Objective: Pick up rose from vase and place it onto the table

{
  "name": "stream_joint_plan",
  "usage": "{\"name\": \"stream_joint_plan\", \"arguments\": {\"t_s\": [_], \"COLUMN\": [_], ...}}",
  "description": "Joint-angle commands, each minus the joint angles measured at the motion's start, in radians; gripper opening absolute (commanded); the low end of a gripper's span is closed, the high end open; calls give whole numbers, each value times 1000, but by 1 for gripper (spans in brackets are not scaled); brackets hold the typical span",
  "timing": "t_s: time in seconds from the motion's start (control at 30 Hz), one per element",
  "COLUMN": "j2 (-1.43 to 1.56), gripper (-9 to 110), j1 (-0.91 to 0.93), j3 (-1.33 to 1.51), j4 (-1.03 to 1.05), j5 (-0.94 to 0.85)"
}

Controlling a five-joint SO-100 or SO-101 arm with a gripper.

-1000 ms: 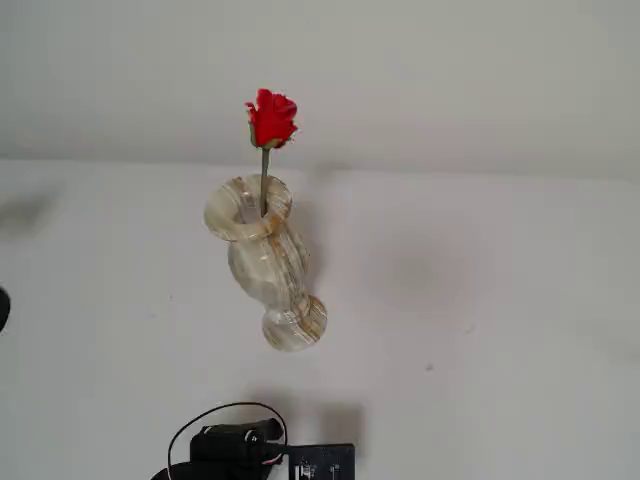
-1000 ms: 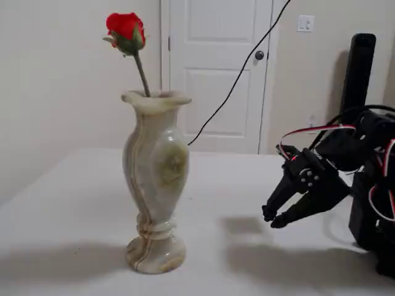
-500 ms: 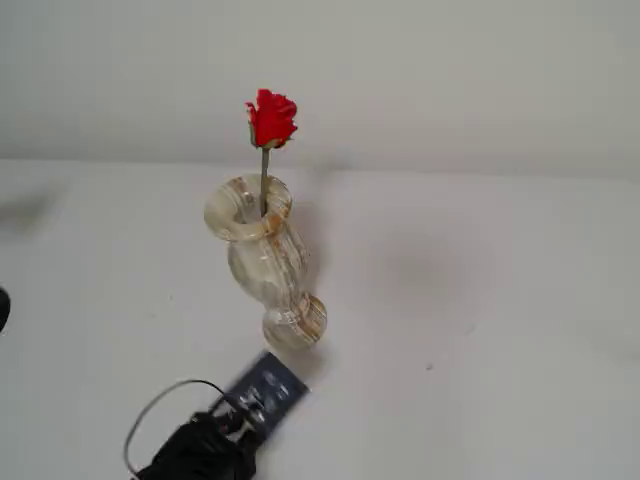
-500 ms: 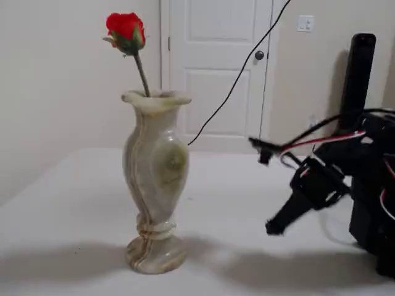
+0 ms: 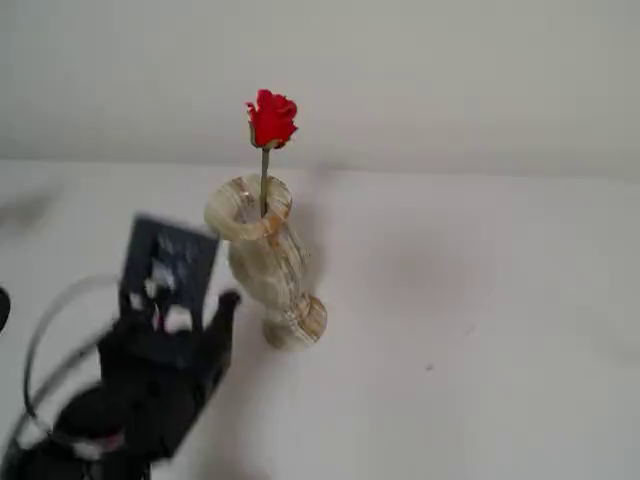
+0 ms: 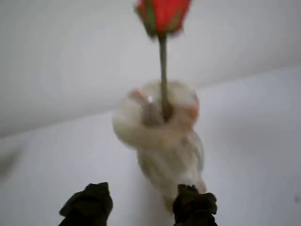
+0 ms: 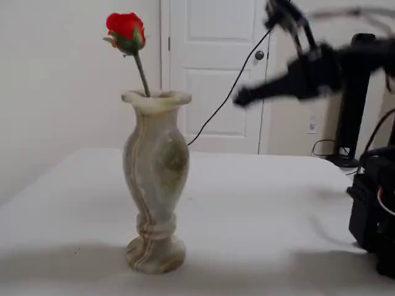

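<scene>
On the table [image 7: 259, 203], toward its left side in a fixed view, found the vase [image 7: 155, 166] upright with the rose [image 7: 125, 26] standing in its mouth: stem leaning a little, bloom well above the rim. Judged the step in hand as the approach, with nothing gripped yet. To do it well, needed to aim for the bare stem between rim and bloom (a thin target, easy to miss), to line up so that the stem sat between the fingers [image 6: 89, 205], and to close gently, clear of the rim. Then best lifted straight up along the stem's lean, lest it drag on the rim and rock the vase. Saw the gripper [image 6: 141, 207] spread wide in the wrist view, both dark tips at the bottom edge, the vase's body between and beyond them, touching neither. Caught the arm raised high — blurred with motion — to the right of the rose and well apart from it, pointing left at about the height of the rim.
</scene>
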Motion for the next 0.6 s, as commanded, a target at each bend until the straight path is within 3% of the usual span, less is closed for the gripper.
{"name": "stream_joint_plan", "arguments": {"t_s": [0.0, 0.57], "j2": [-324, -830], "gripper": [21, 21], "j1": [5, 121], "j3": [-371, -626], "j4": [-72, -318], "j5": [-14, -100]}}
